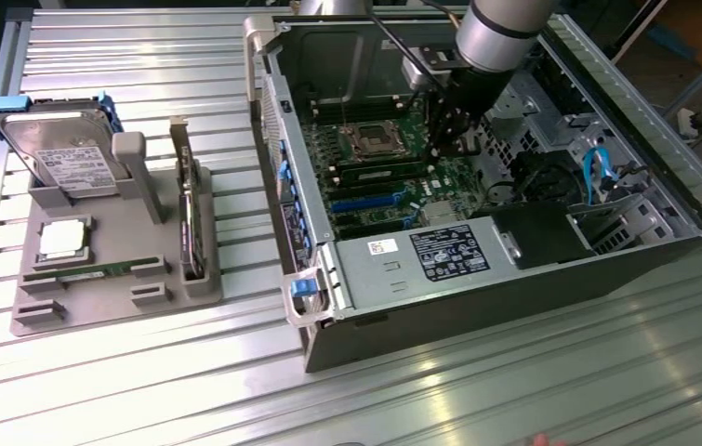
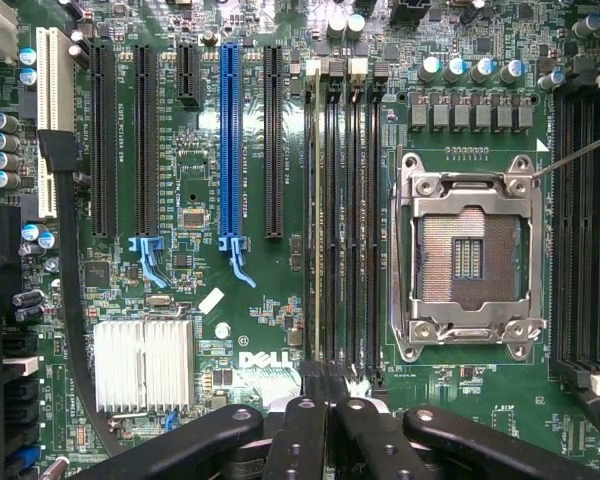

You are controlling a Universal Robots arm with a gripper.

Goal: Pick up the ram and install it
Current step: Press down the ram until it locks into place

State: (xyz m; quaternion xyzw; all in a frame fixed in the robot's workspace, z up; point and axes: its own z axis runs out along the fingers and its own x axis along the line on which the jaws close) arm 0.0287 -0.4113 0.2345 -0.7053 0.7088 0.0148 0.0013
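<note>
My gripper point(image 2: 330, 378) hangs inside the open computer case point(image 1: 313, 297), low over the motherboard point(image 2: 195, 190). Its black fingers point(image 2: 300, 420) are shut together at the end of the bank of memory slots point(image 2: 352, 220) beside the empty processor socket point(image 2: 470, 255). A thin pale-green edge, the ram point(image 2: 317, 200), runs along one of these slots, seen edge-on. Whether the fingertips touch it I cannot tell. In the exterior view the gripper point(image 1: 447, 149) stands over the board next to the socket point(image 1: 367, 139). Another green stick point(image 1: 93, 269) lies flat in the grey holder.
The grey holder point(image 1: 28, 311) at the exterior view's left carries a hard drive with blue clips point(image 1: 59, 153), a processor point(image 1: 63, 237) and an upright dark card point(image 1: 187, 232). Blue and black expansion slots point(image 2: 229, 140), a silver heatsink point(image 2: 142, 365) and cables point(image 1: 592, 172) crowd the case.
</note>
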